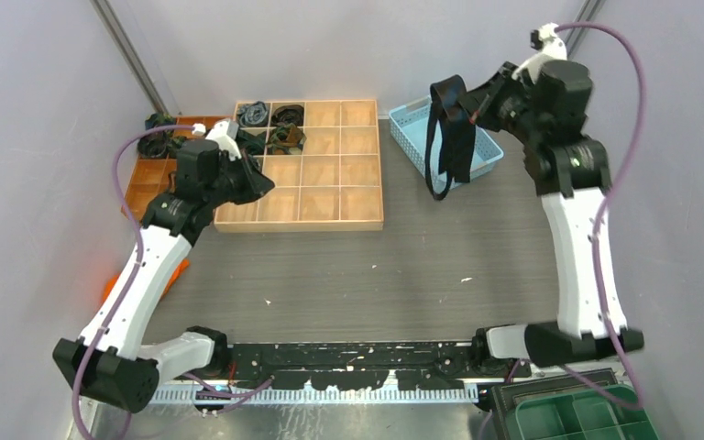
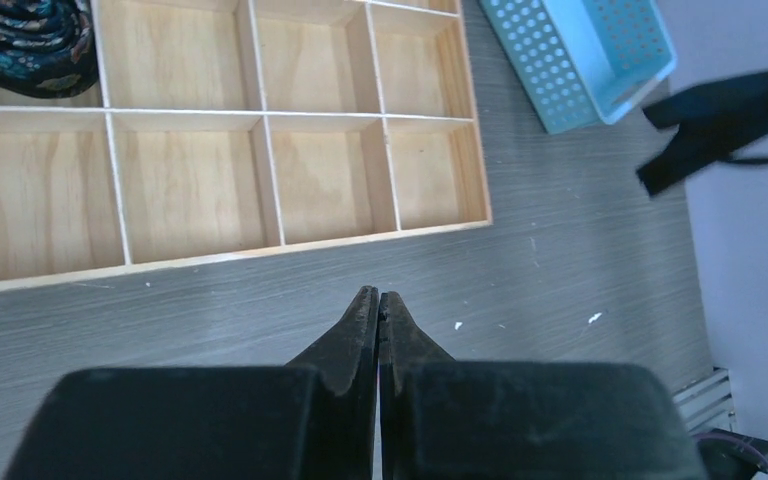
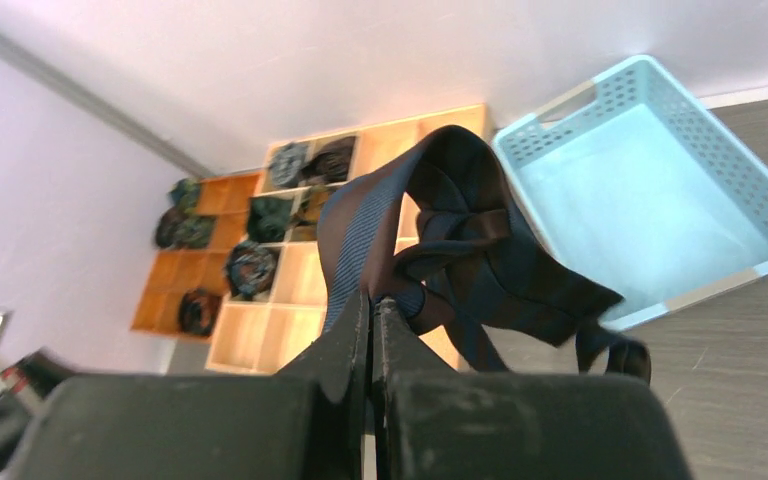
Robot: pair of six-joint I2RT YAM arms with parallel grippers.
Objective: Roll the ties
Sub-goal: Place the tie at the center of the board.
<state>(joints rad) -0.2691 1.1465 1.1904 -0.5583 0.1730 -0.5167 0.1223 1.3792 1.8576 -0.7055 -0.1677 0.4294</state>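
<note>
at 9 o'clock in the top view, the left arm hides part of a small wooden tray (image 1: 147,179) and most of an orange thing (image 1: 113,290); what that is cannot be told. the left gripper (image 2: 379,300) has its jaws pressed together with nothing between them, and it hovers over the table (image 1: 376,275) at the near edge of the large wooden tray (image 1: 356,172). that tray sits at 11 to 12 o'clock. it has sixteen compartments, and the arm covers part of its left column. the rolled ties (image 1: 287,115) fill its far-left cells and the small tray. the right wrist view shows about eight coils, blurred, one half hidden. one blue basket (image 1: 401,128) stands at 1 o'clock, partly screened. in front of it one loose dark striped tie (image 1: 449,137) hangs in loops from the right gripper (image 3: 373,303), whose jaws are pinched tight on the fabric. whether its low end touches the table cannot be told. at 5 o'clock the frame edge cuts off a green bin (image 1: 596,417).
</note>
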